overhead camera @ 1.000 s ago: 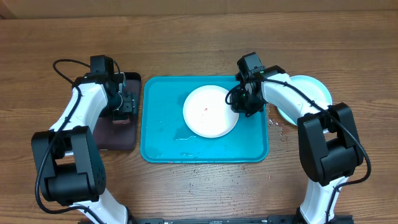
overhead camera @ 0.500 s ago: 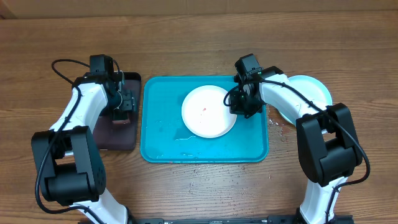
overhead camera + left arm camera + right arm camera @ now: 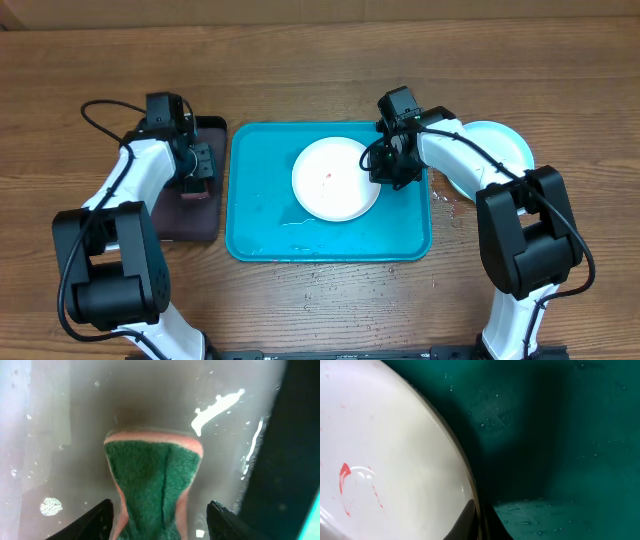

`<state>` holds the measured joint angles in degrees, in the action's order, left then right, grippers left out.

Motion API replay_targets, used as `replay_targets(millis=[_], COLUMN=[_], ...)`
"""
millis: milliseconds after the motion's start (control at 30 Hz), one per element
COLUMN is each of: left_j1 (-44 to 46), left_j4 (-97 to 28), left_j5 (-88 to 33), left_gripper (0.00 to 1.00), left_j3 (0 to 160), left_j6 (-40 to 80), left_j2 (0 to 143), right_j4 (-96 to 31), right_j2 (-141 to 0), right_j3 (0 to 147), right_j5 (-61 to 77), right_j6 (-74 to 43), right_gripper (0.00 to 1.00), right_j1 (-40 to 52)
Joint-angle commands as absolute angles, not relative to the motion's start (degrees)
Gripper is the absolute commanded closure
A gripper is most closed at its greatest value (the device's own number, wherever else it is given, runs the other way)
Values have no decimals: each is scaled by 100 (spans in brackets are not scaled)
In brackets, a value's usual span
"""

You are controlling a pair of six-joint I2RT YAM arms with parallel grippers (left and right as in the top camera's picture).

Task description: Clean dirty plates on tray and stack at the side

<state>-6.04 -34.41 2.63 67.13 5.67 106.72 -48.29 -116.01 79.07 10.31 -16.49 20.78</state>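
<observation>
The white plate (image 3: 336, 180) with a small red smear lies on the turquoise tray (image 3: 260, 200). My right gripper (image 3: 383, 165) is shut on its right rim, one finger on top and one under, as the right wrist view (image 3: 476, 522) shows; the plate (image 3: 385, 445) and tray floor (image 3: 570, 435) fill that view. The light cyan plate (image 3: 503, 143) lies on the table right of the tray, partly under my right arm. The yellow-green plate is not in view. My left gripper (image 3: 198, 170) is open over the black tray, its fingers (image 3: 165, 525) on either side of a green and pink sponge (image 3: 152, 475).
The narrow black tray (image 3: 190, 215) lies left of the turquoise tray, and its wet floor (image 3: 165, 400) shows in the left wrist view. Water drops lie on the turquoise tray floor and on the table to the right of it.
My right gripper has drawn the white plate slightly to the left on the tray. The left arm has barely moved.
</observation>
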Motion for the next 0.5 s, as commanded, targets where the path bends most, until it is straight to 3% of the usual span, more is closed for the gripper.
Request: replay_targets(millis=[0, 67, 133, 200, 467], left_j1=[-637, -637, -639, -639, -639], left_j4=[-3267, -3124, -2991, -2950, -3135], left_j5=[412, 464, 473, 493, 489], left_gripper=[40, 46, 63, 96, 96], left_j3=[6521, 6425, 6368, 6368, 6639], left_j6=[690, 690, 687, 683, 60], left_j2=[10565, 10565, 10565, 10565, 10361], right_j4=[-4814, -4816, -4829, -4831, -4858], right_j2=[-11651, -11651, -11651, -11651, -11651], right_j3=[7870, 7870, 7870, 7870, 7870], right_j5=[993, 991, 991, 993, 989], right_j6=[-1647, -1649, -1647, -1647, -1645], right_gripper=[96, 96, 96, 96, 96], right_j1=[2104, 2106, 2104, 2104, 2104])
